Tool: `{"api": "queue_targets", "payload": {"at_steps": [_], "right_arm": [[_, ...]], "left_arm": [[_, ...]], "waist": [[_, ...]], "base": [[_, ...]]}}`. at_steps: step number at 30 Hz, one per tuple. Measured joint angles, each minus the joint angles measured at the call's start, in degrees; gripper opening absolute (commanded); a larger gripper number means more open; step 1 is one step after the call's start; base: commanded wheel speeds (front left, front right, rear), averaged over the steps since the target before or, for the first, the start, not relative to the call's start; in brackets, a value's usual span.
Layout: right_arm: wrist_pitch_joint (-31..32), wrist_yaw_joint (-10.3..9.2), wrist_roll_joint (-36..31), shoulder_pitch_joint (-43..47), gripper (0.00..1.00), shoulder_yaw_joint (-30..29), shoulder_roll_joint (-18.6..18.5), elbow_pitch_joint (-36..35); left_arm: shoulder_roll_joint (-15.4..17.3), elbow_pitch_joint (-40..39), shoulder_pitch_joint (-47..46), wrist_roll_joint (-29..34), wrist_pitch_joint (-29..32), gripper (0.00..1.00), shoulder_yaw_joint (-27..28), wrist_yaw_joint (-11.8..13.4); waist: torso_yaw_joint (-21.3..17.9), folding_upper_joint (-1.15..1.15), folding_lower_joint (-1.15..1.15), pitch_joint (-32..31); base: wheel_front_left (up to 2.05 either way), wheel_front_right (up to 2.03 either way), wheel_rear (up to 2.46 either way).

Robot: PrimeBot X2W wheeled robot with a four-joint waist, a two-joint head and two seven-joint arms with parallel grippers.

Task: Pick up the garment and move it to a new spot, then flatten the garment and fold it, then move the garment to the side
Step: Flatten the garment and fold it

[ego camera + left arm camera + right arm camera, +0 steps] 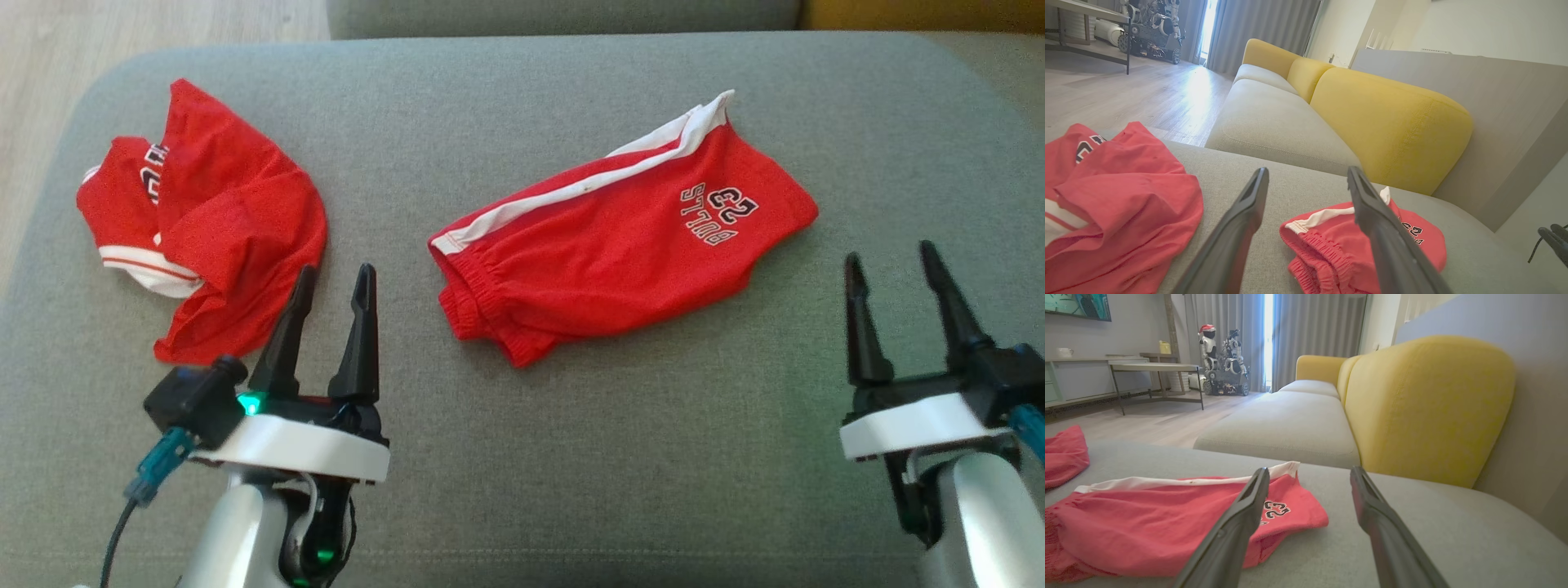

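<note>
Red shorts with a white side stripe and black "BULLS 23" print lie folded in half on the grey cushion, waistband toward the front left. They also show as red shorts and red shorts in the wrist views. A crumpled red jersey sits at the cushion's left, also as the jersey. My left gripper hovers open at the jersey's lower right edge, holding nothing. My right gripper stands open to the right of the shorts, apart from them.
The cushion's left edge drops to a wooden floor. Beyond the cushion are more grey seats and yellow backrests. A low table and another robot stand far across the room.
</note>
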Motion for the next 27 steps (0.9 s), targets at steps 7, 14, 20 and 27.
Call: {"api": "queue_targets", "payload": {"at_steps": [7,14,20,27], "right_arm": [[5.1,0.0,8.5,-2.9,1.0,-0.5,2.7,5.3],[14.6,0.0,22.4,-10.1,1.0,-4.7,3.8,13.1],[20.6,-0.01,28.9,-14.1,1.0,-6.9,4.0,16.8],[25.1,-0.01,29.7,-17.9,1.0,-10.5,4.4,21.7]], "left_arm": [[0.0,-0.2,-0.9,-0.4,0.0,1.0,-1.5,0.0],[-0.1,0.7,-3.0,-1.5,0.0,1.0,-3.6,0.9],[-0.1,1.0,-3.2,-2.1,0.0,1.0,-3.6,1.9],[-0.1,1.2,-4.1,-2.7,0.0,1.0,-3.7,2.0]], "waist": [[1.1,0.0,0.0,2.5],[4.0,0.0,0.0,5.0],[6.7,0.0,0.0,6.7],[8.6,0.0,0.0,8.6]], "base": [[0.0,0.0,0.0],[0.0,0.0,0.0],[0.0,0.0,0.0],[0.0,0.0,0.0]]}}
